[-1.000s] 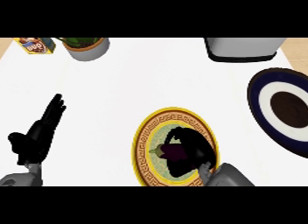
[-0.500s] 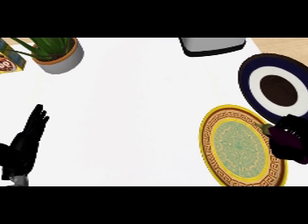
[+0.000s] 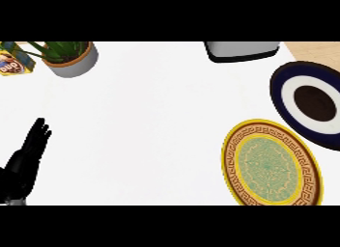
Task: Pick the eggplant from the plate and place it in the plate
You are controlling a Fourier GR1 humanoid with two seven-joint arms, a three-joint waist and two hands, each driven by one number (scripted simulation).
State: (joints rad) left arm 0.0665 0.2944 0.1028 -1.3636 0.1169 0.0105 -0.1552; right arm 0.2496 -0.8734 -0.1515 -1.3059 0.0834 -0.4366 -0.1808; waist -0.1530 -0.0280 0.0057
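Since half a second ago the right hand and the dark eggplant it seemed to carry have slipped out past the view's 4 o'clock edge; neither shows now, so its grip cannot be told. The yellow patterned plate [image 3: 273,164] at 4 o'clock lies bare, and the blue-rimmed plate [image 3: 315,103] at 2 o'clock sits close beside its upper right rim. The left hand [image 3: 23,164] rests at 8 o'clock, fingers straight and released. The eggplant is probably lifted, off-frame. To do the carry well, bring it in over the blue-rimmed plate's dark centre, lower before letting go, and clear both rims.
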